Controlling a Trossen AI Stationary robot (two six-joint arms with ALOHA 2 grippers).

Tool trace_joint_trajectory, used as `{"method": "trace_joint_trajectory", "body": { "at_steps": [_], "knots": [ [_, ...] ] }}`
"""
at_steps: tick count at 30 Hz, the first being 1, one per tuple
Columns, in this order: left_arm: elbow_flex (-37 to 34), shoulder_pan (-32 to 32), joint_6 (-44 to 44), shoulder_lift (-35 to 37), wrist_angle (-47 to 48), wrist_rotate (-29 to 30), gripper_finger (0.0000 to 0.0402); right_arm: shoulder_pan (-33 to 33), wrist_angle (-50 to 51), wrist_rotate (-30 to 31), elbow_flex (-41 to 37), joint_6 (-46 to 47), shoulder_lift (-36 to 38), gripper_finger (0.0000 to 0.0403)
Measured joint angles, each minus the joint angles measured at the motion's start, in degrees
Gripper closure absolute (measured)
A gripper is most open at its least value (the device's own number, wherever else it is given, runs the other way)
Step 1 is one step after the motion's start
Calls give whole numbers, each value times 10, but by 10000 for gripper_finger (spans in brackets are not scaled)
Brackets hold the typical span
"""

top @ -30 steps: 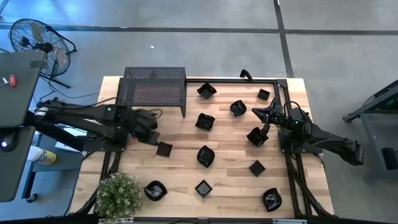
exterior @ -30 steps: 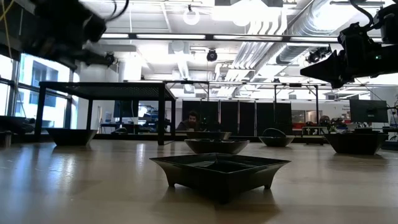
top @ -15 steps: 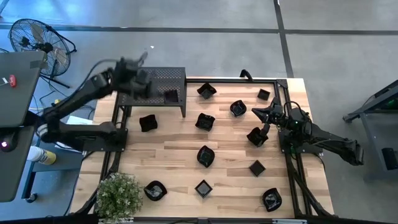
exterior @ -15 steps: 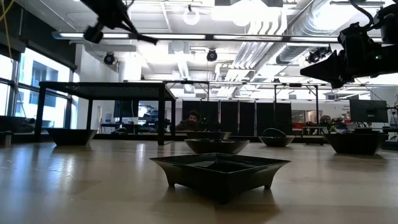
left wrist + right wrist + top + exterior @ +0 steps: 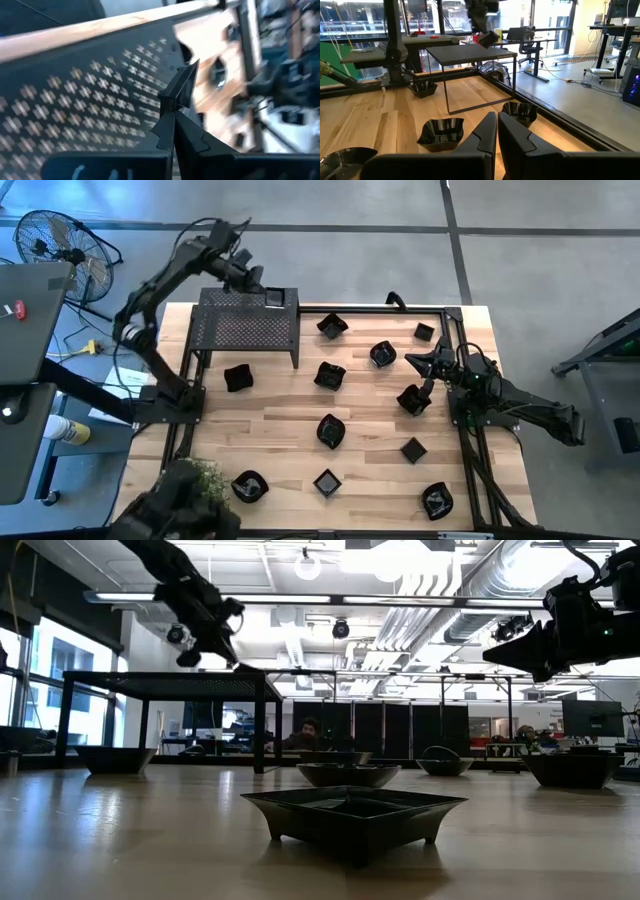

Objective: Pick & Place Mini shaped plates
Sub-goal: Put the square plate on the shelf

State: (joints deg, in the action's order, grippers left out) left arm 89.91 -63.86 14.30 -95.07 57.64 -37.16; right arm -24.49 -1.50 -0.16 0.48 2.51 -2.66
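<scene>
mini plate (image 5: 272, 298) over perforated shelf (image 5: 235, 330)

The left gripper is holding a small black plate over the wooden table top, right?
Not quite. The left gripper does hold a small black plate, but over the black perforated shelf, not the wooden table top. The high view shows it.

Left hand (image 5: 262, 290) clamped, arm stretched high; right hand (image 5: 412, 361) closed, hovering
</scene>
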Motion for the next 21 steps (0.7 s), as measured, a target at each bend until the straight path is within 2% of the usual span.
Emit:
{"method": "trace_joint_trajectory", "body": {
  "at_steps": [5,14,21],
  "knots": [
    [45,1,-38,-50,15,11,401,0,0,0,0,0,0,391],
    [46,1,-52,-61,18,50,400,0,0,0,0,0,0,391],
    [46,1,-67,-61,26,60,361,0,0,0,0,0,0,391]
  ]
}}
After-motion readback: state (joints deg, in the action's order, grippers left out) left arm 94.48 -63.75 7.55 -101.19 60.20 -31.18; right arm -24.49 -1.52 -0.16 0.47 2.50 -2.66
